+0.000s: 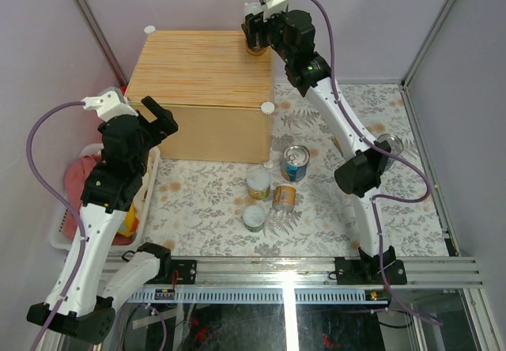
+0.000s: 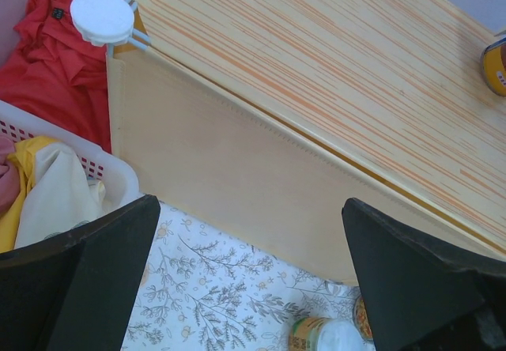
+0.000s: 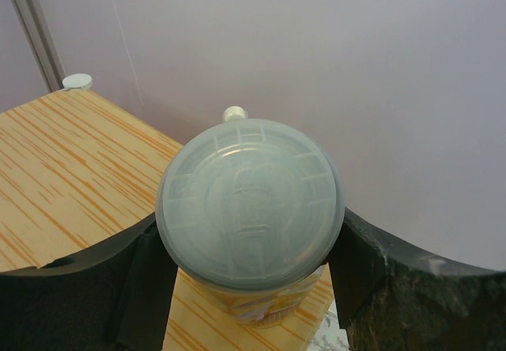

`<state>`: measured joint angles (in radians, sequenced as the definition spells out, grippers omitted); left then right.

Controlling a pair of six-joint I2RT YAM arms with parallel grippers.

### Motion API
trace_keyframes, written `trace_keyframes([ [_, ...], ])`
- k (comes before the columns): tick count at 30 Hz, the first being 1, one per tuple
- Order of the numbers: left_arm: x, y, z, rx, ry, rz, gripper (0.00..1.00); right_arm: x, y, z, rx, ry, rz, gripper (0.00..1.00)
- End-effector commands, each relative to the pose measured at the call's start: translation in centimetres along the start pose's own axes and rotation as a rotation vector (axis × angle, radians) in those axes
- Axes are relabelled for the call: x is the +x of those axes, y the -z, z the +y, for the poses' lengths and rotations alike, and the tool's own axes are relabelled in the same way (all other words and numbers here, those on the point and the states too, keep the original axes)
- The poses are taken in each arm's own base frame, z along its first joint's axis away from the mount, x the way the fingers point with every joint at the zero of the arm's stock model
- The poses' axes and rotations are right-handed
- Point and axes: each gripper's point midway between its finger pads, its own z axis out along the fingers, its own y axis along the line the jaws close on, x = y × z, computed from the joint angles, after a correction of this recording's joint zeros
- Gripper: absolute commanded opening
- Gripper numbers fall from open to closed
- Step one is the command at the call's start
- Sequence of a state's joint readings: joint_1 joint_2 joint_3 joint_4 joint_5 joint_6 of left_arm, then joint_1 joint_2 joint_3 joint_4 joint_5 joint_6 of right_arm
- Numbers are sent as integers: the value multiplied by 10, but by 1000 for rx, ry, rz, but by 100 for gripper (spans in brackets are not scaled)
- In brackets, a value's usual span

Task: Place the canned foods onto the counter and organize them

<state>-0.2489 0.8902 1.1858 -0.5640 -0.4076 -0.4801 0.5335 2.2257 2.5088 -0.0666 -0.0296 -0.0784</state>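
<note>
1. Lilac walls enclose a floral-print tabletop (image 1: 205, 209); a light-wood, stripe-topped counter (image 1: 198, 70) stands back left.
2. The left gripper (image 1: 160, 119) gapes wide and empty near the counter's front.
3. Six tins are in view. Four tins (image 1: 258, 183) cluster on the tabletop. The right gripper (image 1: 257, 36) clamps a yellow, grey-lidded tin (image 3: 250, 201) at the counter's far right corner. A sixth tin (image 1: 391, 142) sits half hidden behind the right arm.

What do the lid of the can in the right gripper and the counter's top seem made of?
Can lid: probably plastic, matte; cloudy grey, translucent, with moulded ridges. Counter top: wood or wood-look laminate, smooth; the even orange stripes leave it open.
</note>
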Motion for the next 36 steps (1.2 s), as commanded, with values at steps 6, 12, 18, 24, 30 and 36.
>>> trace_keyframes([
  [6,-5,2,-5,41,65,-42,100,-117,17,-8,59,96,-336,2],
  [12,-6,0,-6,41,55,-41,100,-96,8,-4,50,58,-295,24],
  [18,-4,-4,-12,59,56,-28,100,-89,6,-9,78,46,-282,75],
  [24,-2,-5,-15,71,67,-20,100,-88,5,-8,74,21,-289,95],
  [30,-7,-1,-16,75,78,-30,100,-91,9,-8,71,-9,-289,98],
  [36,-12,4,-12,65,83,-51,100,-130,44,-12,83,-28,-343,98],
])
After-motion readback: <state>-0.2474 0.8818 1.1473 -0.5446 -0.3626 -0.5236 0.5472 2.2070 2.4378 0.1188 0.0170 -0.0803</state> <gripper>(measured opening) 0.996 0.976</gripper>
